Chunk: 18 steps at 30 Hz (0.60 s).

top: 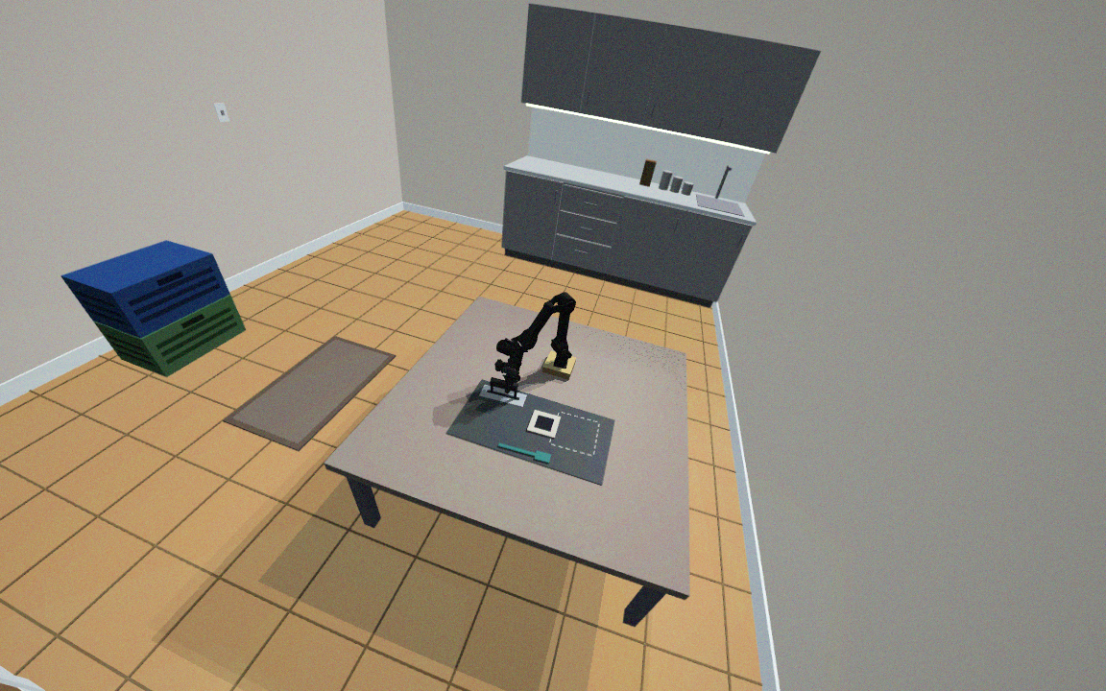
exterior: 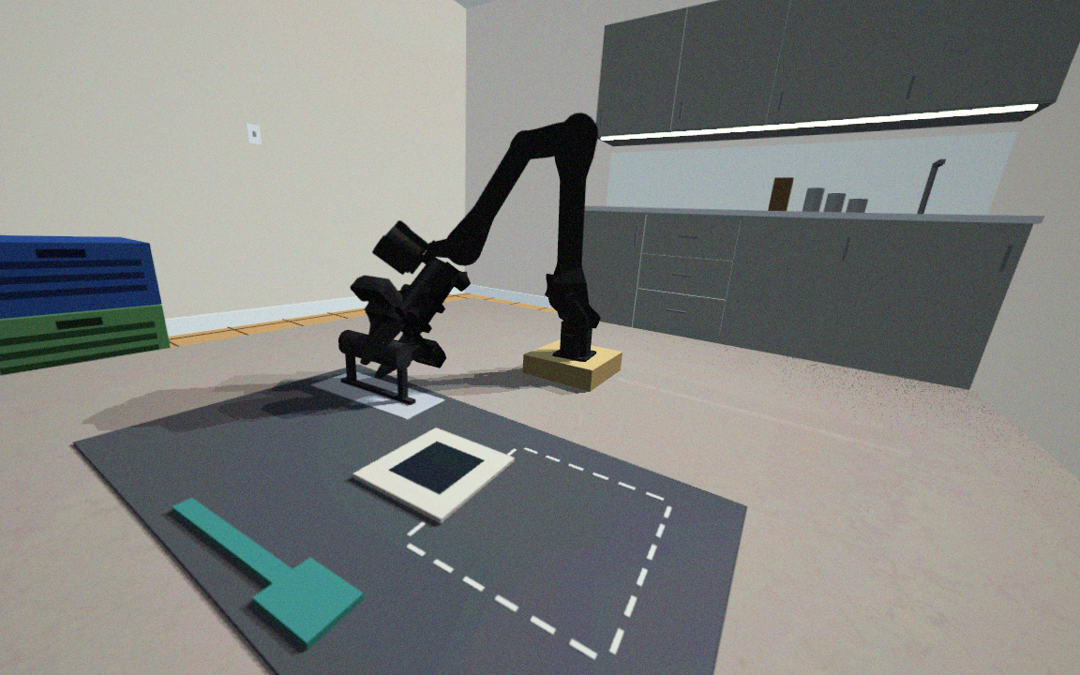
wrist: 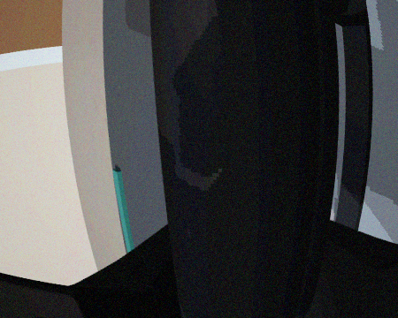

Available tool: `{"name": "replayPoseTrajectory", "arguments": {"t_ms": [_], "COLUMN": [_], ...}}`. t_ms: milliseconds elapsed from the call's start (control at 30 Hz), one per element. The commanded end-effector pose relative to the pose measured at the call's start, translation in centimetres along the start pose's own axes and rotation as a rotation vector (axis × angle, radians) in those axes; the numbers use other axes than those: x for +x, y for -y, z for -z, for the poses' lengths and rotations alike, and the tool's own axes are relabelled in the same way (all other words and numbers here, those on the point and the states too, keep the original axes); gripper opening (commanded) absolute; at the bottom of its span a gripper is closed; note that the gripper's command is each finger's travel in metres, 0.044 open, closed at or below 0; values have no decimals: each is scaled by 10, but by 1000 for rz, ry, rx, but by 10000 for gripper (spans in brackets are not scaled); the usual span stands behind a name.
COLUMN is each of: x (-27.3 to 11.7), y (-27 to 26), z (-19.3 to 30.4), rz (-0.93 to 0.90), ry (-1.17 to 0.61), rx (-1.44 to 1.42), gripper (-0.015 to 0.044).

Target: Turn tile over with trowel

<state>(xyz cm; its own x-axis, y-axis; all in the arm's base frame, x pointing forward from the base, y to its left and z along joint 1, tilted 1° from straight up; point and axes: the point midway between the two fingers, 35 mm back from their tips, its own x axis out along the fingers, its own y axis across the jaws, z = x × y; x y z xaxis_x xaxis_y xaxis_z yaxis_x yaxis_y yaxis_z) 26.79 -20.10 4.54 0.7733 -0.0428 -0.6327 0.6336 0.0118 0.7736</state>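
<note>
The trowel has a thick black bar handle (exterior: 352, 340) (wrist: 248, 132) on two posts above a flat pale blade (exterior: 425, 406). It lies level at the mat's back left corner. My gripper (top: 506, 385) (exterior: 386, 345) (wrist: 238, 221) points down and is open around the handle, one finger on each side; the handle hides much of the wrist view. The white tile (top: 544, 422) (exterior: 436, 466) lies flat on the dark mat (top: 470, 420) (exterior: 678, 587), its dark marked square facing up. It overlaps the left side of the dashed outline (exterior: 506, 602).
A teal spatula-shaped tool (top: 542, 456) (exterior: 307, 600) (wrist: 123, 212) lies on the mat near its front edge. The arm's tan base block (top: 559, 368) (exterior: 561, 366) stands on the table (top: 420, 446) behind the mat. Stacked crates stand on the floor at the left.
</note>
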Motion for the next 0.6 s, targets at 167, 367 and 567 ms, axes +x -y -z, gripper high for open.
{"name": "replayPoseTrajectory", "arguments": {"t_ms": [167,367,567], "x": [-12,-36,-36], "y": [-16,-44,-48], "z": [-2,-1,0], "rz": [1,0,2], "ry": [2,0,2], "rx": [1,0,-3], "gripper": [0,0,0]}}
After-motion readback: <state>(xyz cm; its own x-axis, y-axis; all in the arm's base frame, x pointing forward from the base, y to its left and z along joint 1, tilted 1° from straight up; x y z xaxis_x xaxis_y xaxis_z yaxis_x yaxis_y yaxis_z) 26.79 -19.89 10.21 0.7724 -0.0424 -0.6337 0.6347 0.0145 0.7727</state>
